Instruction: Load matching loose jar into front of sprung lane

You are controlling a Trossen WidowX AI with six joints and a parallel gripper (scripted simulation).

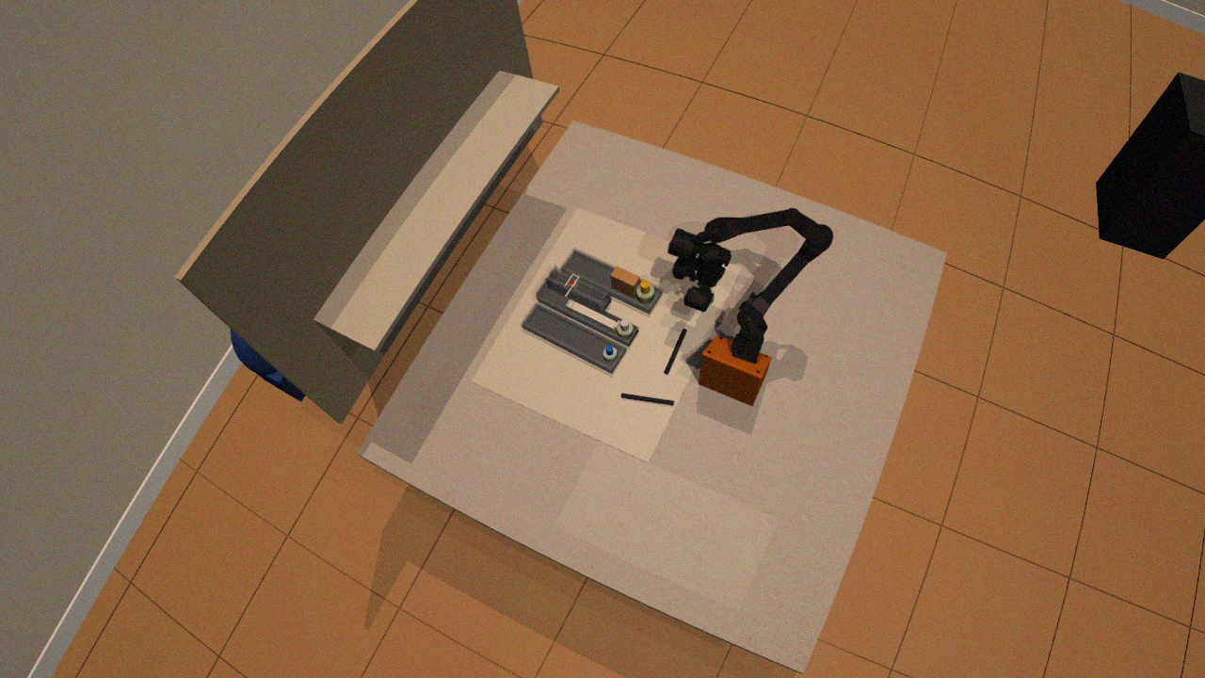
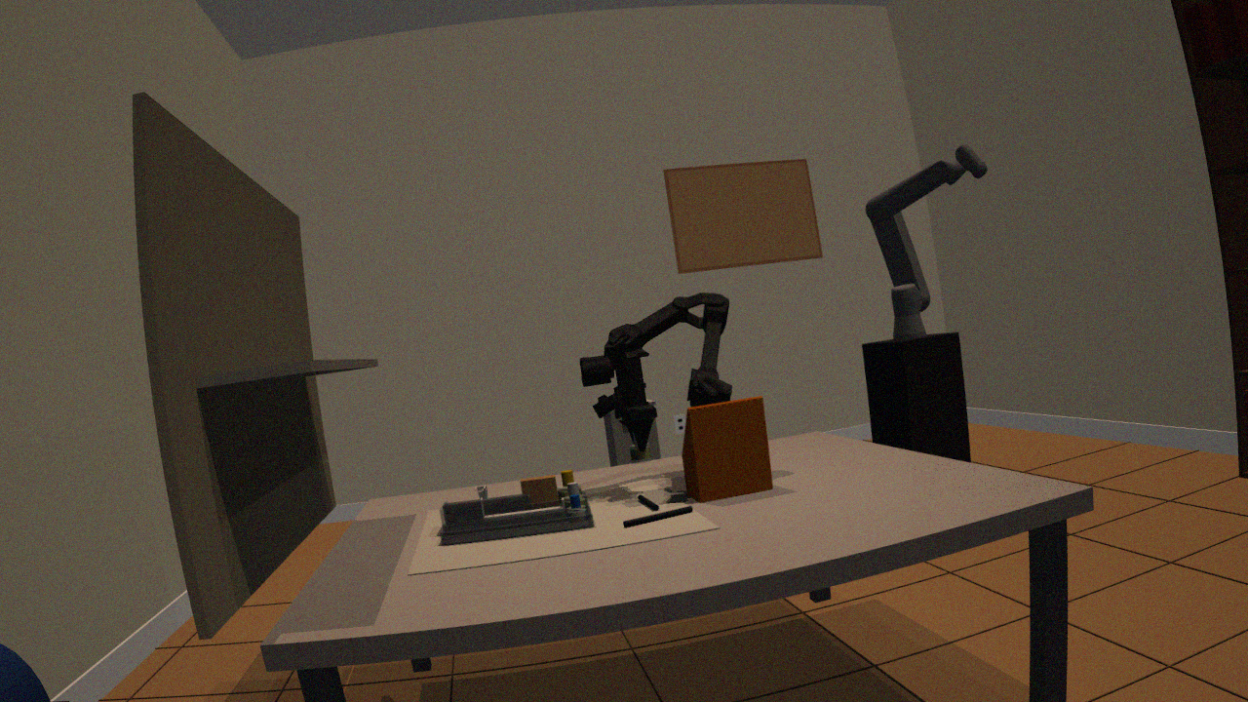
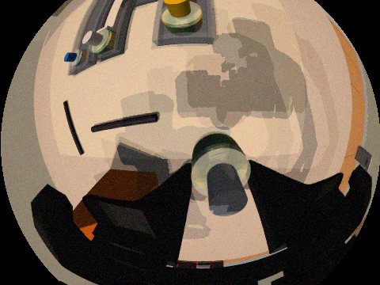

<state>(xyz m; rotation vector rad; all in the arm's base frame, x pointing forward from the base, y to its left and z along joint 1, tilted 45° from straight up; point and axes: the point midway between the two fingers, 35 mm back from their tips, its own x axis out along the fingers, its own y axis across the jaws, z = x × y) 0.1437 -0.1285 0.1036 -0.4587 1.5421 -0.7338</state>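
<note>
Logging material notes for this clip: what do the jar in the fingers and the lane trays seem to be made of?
The held jar looks like pale greenish, slightly translucent glass or plastic, with a matte grey cap, probably plastic. The lane trays look like matte dark grey plastic or painted metal, flat and without shine; the look leaves it open. The gripper is shut on the jar.
</note>
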